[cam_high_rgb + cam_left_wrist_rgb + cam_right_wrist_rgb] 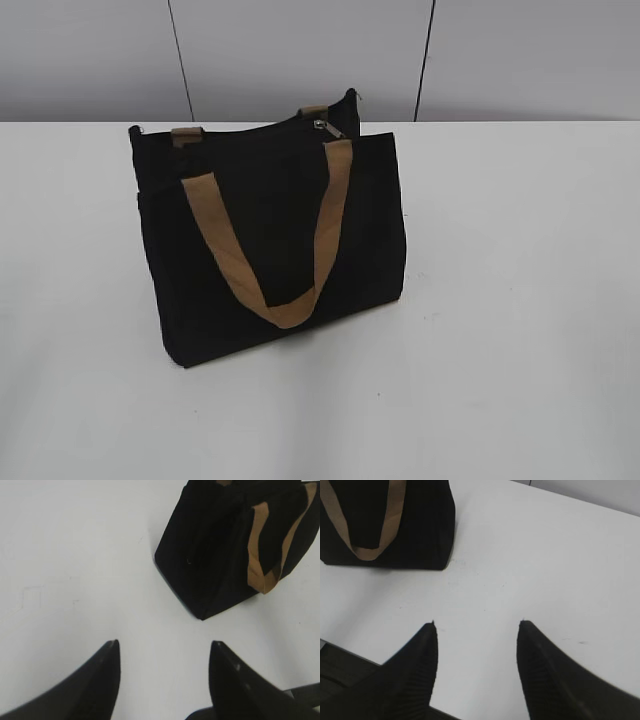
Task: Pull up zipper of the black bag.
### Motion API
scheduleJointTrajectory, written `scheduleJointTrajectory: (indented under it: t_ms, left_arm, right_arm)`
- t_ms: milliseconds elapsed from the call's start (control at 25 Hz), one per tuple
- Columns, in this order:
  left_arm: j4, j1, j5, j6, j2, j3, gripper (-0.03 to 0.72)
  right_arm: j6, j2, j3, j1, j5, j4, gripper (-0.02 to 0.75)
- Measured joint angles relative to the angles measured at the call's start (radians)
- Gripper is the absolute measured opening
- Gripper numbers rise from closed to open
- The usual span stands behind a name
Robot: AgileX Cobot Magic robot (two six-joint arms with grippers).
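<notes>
The black bag (260,230) stands upright on the white table, its tan handle hanging down the front panel. The small silver zipper (322,126) sits on the top edge near the bag's right end. The bag also shows in the left wrist view (215,550) at the upper right and in the right wrist view (420,525) at the upper left. My left gripper (164,645) is open and empty over bare table, short of the bag. My right gripper (477,625) is open and empty, to the right of the bag. Neither gripper shows in the exterior view.
The white table (520,300) spreads wide on both sides of the bag. A grey panelled wall (300,50) stands behind the table's far edge. The table's near edge shows at the lower left of the right wrist view (350,655).
</notes>
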Motion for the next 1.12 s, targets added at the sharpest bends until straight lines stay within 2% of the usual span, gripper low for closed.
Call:
scheduleJointTrajectory:
  t_ms: [160,320,560,1120]
  left_arm:
    - [0.02,0.0,0.009,0.016,-0.074,0.0,0.426]
    - [0.048,0.0,0.038,0.019,-0.111,0.021,0.419]
    - [0.048,0.0,0.057,0.019,-0.118,0.032,0.408]
    - [0.003,0.0,0.061,0.094,-0.118,0.032,0.397]
  right_arm:
    - [0.067,-0.1,0.016,0.0,0.03,-0.064,0.4]
    - [0.145,-0.193,0.106,0.0,0.066,-0.11,0.4]
    - [0.175,-0.291,0.216,0.0,0.063,-0.117,0.4]
    - [0.175,-0.292,0.223,0.0,0.048,-0.117,0.391]
